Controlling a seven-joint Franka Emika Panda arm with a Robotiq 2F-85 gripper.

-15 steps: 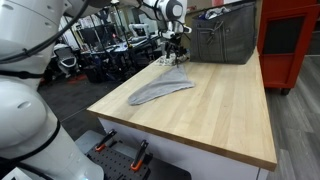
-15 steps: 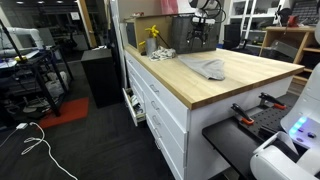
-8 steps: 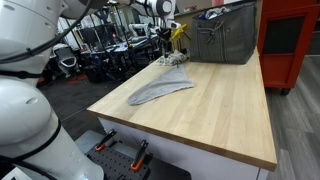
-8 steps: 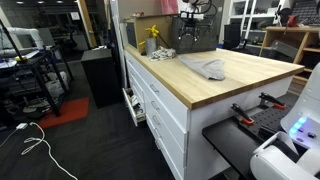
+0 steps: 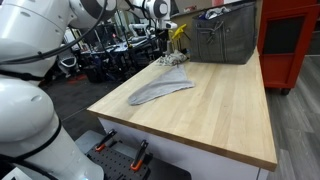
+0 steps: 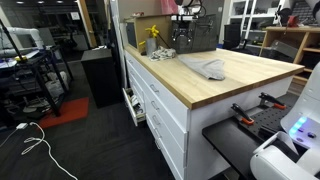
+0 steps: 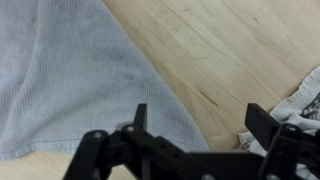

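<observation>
Black hand (image 7: 200,128) spread wide, empty, hanging high over far end of counter (image 5: 225,110). Directly beneath: grey cloth (image 7: 65,70), lying rumpled on pale wood, well apart from fingers (image 7: 140,118). Crumpled pale rag (image 7: 305,100) near cloth edge. Grey bin (image 5: 225,35) behind, also on counter.

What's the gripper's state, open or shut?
Open: in the wrist view the gripper gapes wide, nothing between its jaws, above the grey cloth.
</observation>
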